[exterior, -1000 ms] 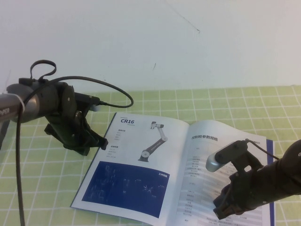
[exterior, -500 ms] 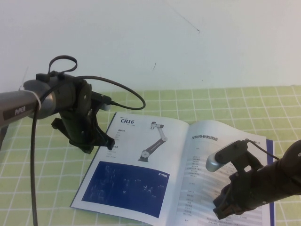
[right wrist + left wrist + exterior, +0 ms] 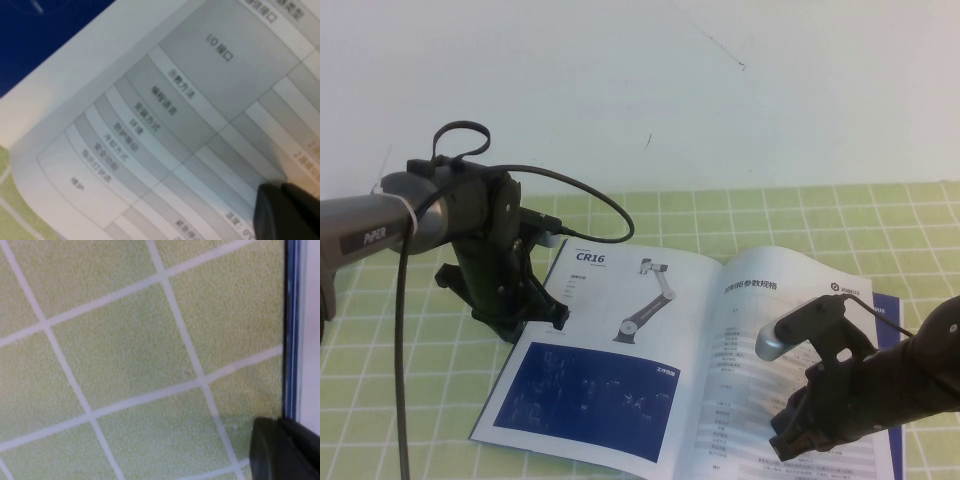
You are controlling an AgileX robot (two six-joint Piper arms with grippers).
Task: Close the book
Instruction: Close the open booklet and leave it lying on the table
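While book (image 3: 640, 330) lies open, left tool (image 3: 532, 318) beside it, right tool (image 3: 792, 440) above it.

Looking down from the robot's side over the open book (image 3: 620, 340). Peering close from the left gripper (image 3: 533, 318) at cloth (image 3: 100, 365) by the book's left edge, and from the right gripper (image 3: 788, 443) at its right page (image 3: 750, 330).

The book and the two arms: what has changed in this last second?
The left gripper has swung right, toward the open book, and now sits at its left edge. The book's right-hand page has lifted a little, so a strip of blue cover shows beyond it. The right gripper has barely moved, low over that page. The left page lies flat as before.
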